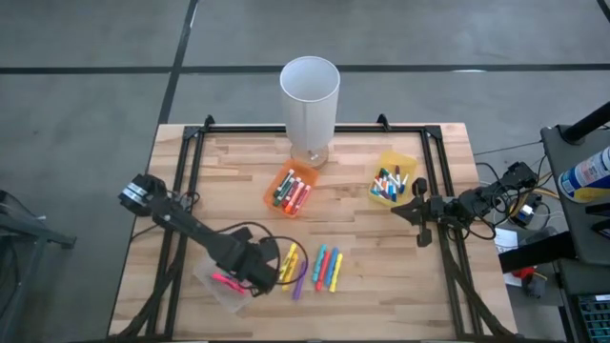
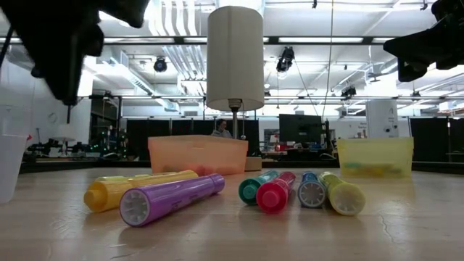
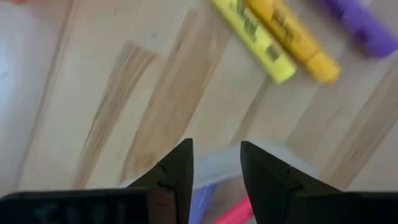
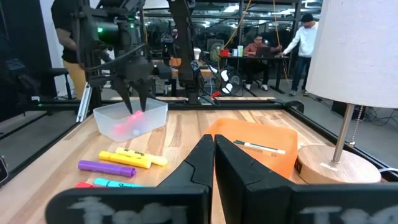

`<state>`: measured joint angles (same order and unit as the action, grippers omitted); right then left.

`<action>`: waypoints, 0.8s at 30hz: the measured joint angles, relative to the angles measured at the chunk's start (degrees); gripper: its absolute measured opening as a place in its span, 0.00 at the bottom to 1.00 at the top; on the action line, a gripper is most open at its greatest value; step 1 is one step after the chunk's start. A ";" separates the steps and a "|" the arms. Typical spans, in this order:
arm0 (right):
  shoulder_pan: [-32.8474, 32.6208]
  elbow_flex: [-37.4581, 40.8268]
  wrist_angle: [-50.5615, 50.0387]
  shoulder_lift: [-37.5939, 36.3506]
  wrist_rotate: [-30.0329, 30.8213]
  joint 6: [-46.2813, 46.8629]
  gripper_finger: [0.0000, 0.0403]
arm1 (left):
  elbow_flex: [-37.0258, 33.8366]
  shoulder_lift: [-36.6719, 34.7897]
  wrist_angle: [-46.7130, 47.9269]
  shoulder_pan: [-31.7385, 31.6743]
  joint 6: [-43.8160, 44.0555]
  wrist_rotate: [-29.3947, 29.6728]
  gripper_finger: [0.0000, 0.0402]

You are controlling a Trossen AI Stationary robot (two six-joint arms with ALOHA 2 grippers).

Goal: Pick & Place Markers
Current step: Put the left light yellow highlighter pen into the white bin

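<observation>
Left pincer (image 1: 255, 276) spread and empty above the clear bin (image 1: 221, 284), pink marker (image 1: 229, 283) inside. Next: lift straight, move to the loose markers (image 1: 310, 268) on the bench (image 1: 238, 181), pinch one at mid-body. Right pincer (image 4: 213, 149) pressed together, waiting near yellow bin (image 1: 393, 181).

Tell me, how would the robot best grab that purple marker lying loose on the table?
Probably from straight above, pinching the middle of the purple marker's barrel across its width. It lies flat on the wooden table, with a yellow marker close alongside, so the left gripper, open over the clear bin nearby, would need its fingers set narrowly.
</observation>
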<state>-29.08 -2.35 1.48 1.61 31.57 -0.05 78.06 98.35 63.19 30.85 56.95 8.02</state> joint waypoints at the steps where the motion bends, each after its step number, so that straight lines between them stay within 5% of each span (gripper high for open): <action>1: 0.00 0.00 0.00 -0.01 0.00 0.00 0.02 | 0.00 0.00 -0.81 -0.54 0.00 -0.01 0.31; 12: 0.00 0.00 0.00 -0.02 0.00 0.00 0.02 | 0.55 0.00 -18.25 -5.48 0.21 0.01 0.31; 24: -0.02 0.00 0.00 0.00 0.00 0.00 0.02 | 0.43 0.07 -25.77 -7.91 1.27 1.60 0.31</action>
<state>-29.10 -2.35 1.48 1.61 31.57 -0.05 78.49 98.41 37.41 22.94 58.22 9.62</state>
